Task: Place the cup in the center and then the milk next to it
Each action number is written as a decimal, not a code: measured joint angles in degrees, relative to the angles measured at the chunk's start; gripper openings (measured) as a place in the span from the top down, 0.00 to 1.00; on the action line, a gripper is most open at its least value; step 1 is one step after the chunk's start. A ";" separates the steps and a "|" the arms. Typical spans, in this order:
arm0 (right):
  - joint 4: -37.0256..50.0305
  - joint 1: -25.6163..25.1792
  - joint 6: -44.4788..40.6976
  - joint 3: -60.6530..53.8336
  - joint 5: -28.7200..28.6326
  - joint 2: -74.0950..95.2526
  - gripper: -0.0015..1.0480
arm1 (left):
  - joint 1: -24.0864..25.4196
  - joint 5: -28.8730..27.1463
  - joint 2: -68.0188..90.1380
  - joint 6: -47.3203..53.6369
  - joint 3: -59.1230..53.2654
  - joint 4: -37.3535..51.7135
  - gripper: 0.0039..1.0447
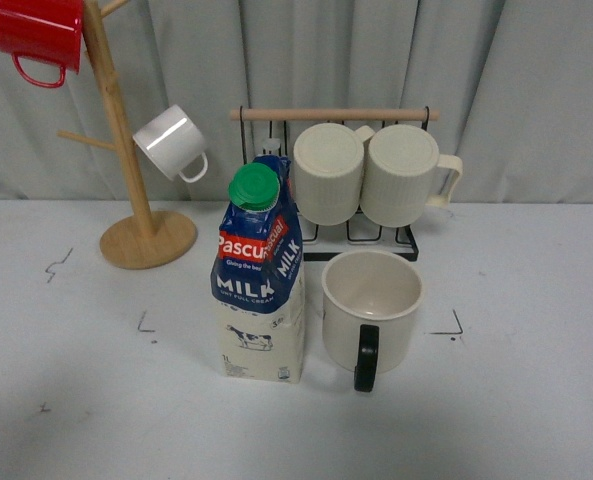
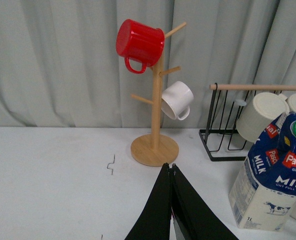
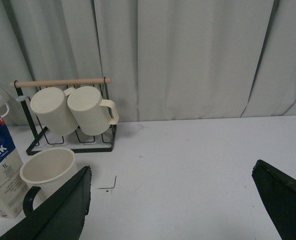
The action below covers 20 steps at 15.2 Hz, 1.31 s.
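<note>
Front view: the cup (image 1: 371,305) and the milk (image 1: 261,283) stand upright, just beside each other, inside the center (image 1: 156,325) marks on the bench (image 1: 536,400); no arm shows.

Left wrist view: left gripper (image 2: 172,172) jaws pressed together, empty, near the milk (image 2: 272,185), a tall, likely top-heavy carton best held across its flat sides.

Right wrist view: right gripper (image 3: 170,200) jaws spread wide, empty; the cup (image 3: 48,172), rigid and breakable, offers rim or handle.
</note>
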 joint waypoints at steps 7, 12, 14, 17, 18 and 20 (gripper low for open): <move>0.00 0.00 0.00 0.00 0.00 0.00 0.06 | 0.00 0.02 -6.64 0.00 0.00 -7.02 0.99; -0.04 0.00 0.00 0.00 0.00 0.00 0.06 | 0.00 -0.02 -15.96 0.02 0.02 -16.85 0.99; 0.02 0.00 0.00 0.00 -0.02 0.00 0.06 | 0.00 0.00 -15.96 0.00 0.02 -17.03 0.84; 0.02 0.00 0.00 0.00 0.00 0.00 0.06 | 0.00 0.00 -15.96 0.00 0.02 -17.03 0.48; 0.02 0.00 0.00 0.00 0.00 0.00 0.06 | 0.00 0.00 -15.96 0.00 0.02 -17.03 0.36; 0.02 0.00 0.00 0.00 0.00 0.00 0.06 | 0.00 0.00 -15.96 0.00 0.02 -17.03 0.12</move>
